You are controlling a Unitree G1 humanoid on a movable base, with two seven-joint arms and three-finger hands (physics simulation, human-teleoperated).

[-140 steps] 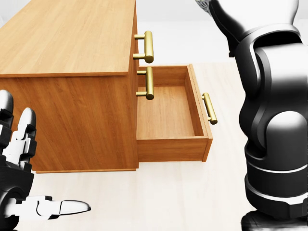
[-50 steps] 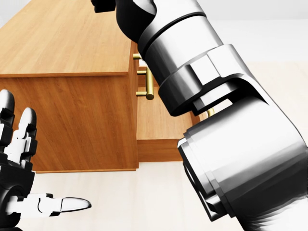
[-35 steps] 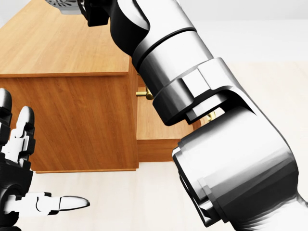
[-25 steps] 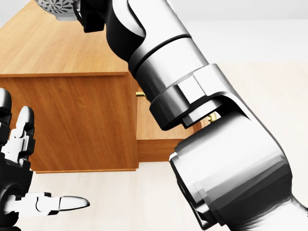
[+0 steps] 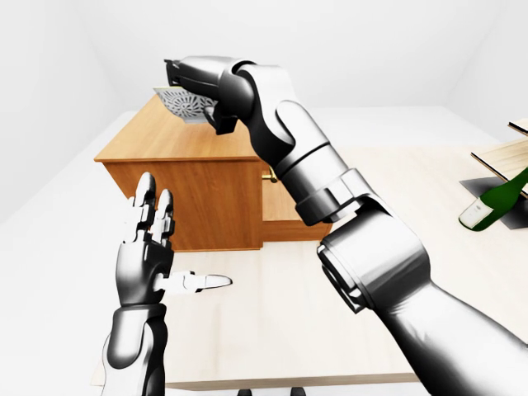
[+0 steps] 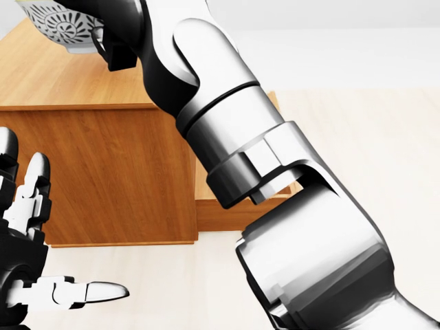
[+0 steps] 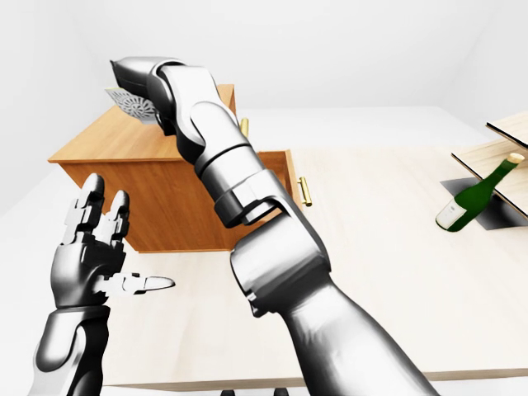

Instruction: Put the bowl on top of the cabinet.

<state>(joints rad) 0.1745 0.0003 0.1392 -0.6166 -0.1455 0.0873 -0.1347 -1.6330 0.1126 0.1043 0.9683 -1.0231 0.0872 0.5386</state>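
R hand (image 5: 191, 78) is clamped on the bowl (image 5: 186, 106) at its rim, w/ the bowl over the cabinet (image 5: 186, 181) top. I can't tell if it touches the wood. L hand (image 5: 151, 252) is just below the cabinet in the left-eye view, fingers spread, thumb out. A green bottle (image 7: 474, 198) leans well right of the cabinet.

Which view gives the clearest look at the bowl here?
Head view: the bowl is largest and its pattern clear, though cropped at the top. Left-eye shows it small under the right hand; right-eye shows about as much of it.
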